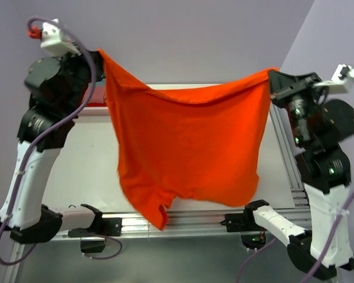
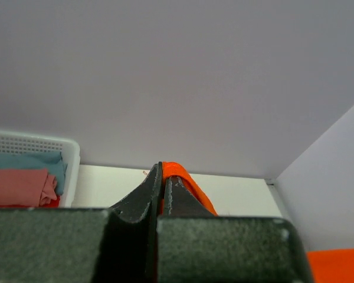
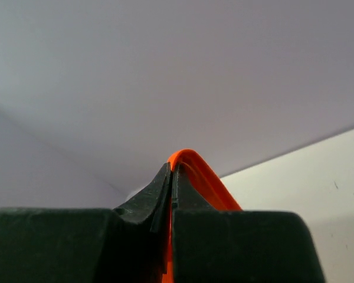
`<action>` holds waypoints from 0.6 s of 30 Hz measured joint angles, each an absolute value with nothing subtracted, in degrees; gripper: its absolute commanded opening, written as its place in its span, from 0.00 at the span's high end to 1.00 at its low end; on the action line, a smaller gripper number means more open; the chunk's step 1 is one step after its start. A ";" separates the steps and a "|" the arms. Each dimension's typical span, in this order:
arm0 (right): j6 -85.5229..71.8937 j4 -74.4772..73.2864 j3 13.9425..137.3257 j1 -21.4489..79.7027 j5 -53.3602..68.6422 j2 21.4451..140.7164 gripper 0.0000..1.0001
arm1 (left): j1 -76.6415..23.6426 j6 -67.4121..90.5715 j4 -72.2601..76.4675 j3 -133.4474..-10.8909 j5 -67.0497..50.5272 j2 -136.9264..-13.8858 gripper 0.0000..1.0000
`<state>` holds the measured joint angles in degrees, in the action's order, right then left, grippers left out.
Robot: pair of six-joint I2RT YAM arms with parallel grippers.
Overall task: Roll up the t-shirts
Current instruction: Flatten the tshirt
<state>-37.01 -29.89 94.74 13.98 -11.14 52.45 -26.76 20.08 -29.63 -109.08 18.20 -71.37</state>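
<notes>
Even, diffuse light with faint shadows. The orange shirt reads vividly saturated at centre frame. In the wrist views, fingers along the lower edge are slightly soft.

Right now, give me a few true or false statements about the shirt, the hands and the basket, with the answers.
1. The orange t-shirt hangs spread between the left hand and the right hand. True.
2. The left hand is open. False: it is shut on a corner of the shirt.
3. The right hand pinches orange cloth. True.
4. The white basket is empty. False: it holds pink cloth and blue cloth.
</notes>
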 measured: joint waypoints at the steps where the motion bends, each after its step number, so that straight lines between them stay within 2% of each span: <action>1: -37.01 -29.50 94.76 13.96 -11.40 54.33 1.00 | -26.76 19.86 -29.28 -109.80 18.57 -73.12 1.00; 5: -39.11 -28.32 98.19 11.51 -8.43 63.48 1.00 | -26.30 18.11 -28.88 -121.21 19.62 -84.62 1.00; 8: -44.66 -27.51 110.10 2.85 3.16 74.91 1.00 | -24.88 17.02 -29.30 -138.65 19.14 -96.71 1.00; 10: -49.93 -25.78 120.18 -4.34 11.16 84.20 1.00 | -23.77 15.99 -26.79 -143.83 18.96 -100.77 1.00; 12: -54.61 -23.55 129.03 -9.72 17.98 92.49 1.00 | -22.81 15.29 -23.16 -139.31 18.90 -99.26 1.00; 14: -57.87 -21.98 132.25 -12.75 22.70 96.90 1.00 | -22.39 15.00 -19.97 -132.55 18.87 -96.14 1.00; 15: -59.22 -20.99 130.98 -13.52 24.62 97.49 1.00 | -22.28 15.00 -19.11 -129.82 18.70 -94.91 1.00; 18: -62.48 -13.63 115.22 -13.87 29.15 93.17 1.00 | -22.09 14.92 -16.80 -124.44 17.34 -93.41 1.00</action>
<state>-62.48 -13.63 115.22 -13.87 29.15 93.17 -22.09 14.92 -16.80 -124.44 17.34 -93.41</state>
